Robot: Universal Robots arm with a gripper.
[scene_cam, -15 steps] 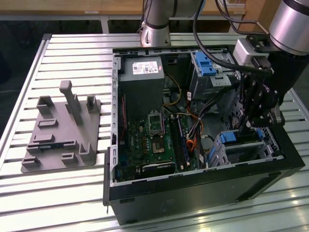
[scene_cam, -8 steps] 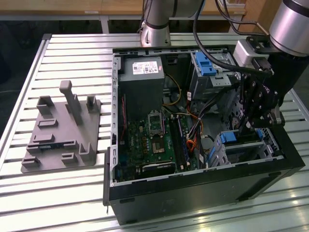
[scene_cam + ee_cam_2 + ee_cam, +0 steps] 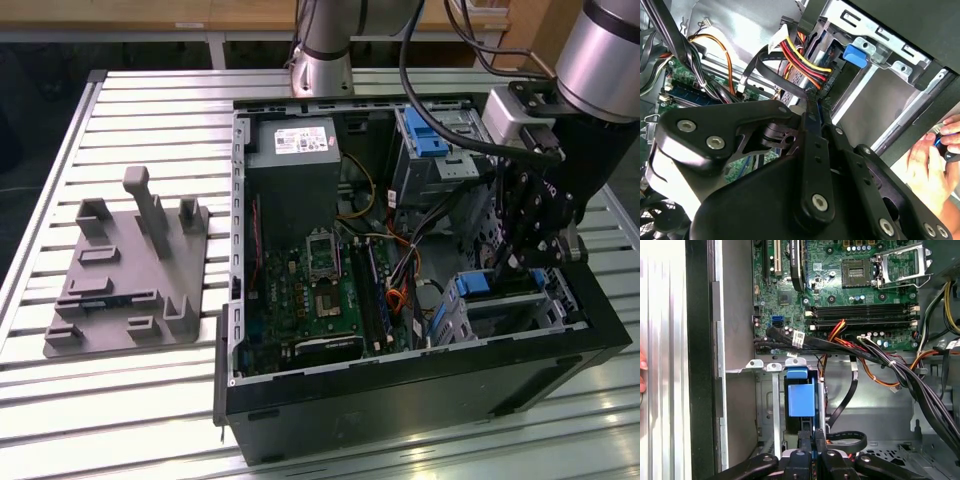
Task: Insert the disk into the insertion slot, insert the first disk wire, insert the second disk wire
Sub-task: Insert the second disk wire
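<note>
Pincer (image 3: 812,452) nearly closed, narrow gap, fingertips at blue end of the disk (image 3: 802,397) sitting in the insertion slot (image 3: 767,405)

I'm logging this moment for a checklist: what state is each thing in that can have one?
computer case: open, side panel off.
disk: standing on edge in the insertion slot, blue carrier end up.
end effector: shut on a wire's connector at the disk.
processor socket: empty, retention frame lifted.
memory slots: empty.
</note>
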